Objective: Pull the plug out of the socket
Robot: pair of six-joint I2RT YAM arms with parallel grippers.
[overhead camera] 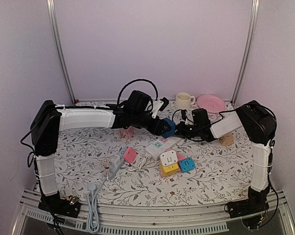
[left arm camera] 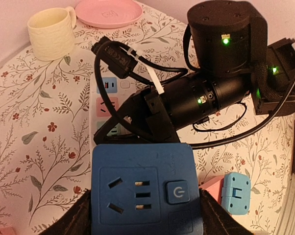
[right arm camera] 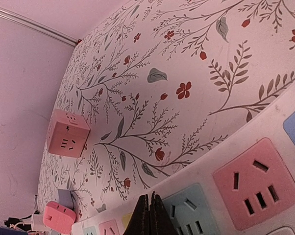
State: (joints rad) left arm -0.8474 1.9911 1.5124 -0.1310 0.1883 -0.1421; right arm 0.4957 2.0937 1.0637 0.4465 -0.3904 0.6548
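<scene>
In the left wrist view a blue cube plug block, with outlets and a power button on its top face, sits between the dark fingers of my left gripper, which is shut on it. It hangs over the white socket strip. It is not plugged in. From above, the cube is at mid table. My right gripper is shut with nothing in it. Its tips rest on the white strip beside a light-blue outlet.
A cream mug and a pink plate stand at the back right. Loose cube adapters lie in front: pink, white on yellow, small blue. A grey strip with its cable runs to the near edge.
</scene>
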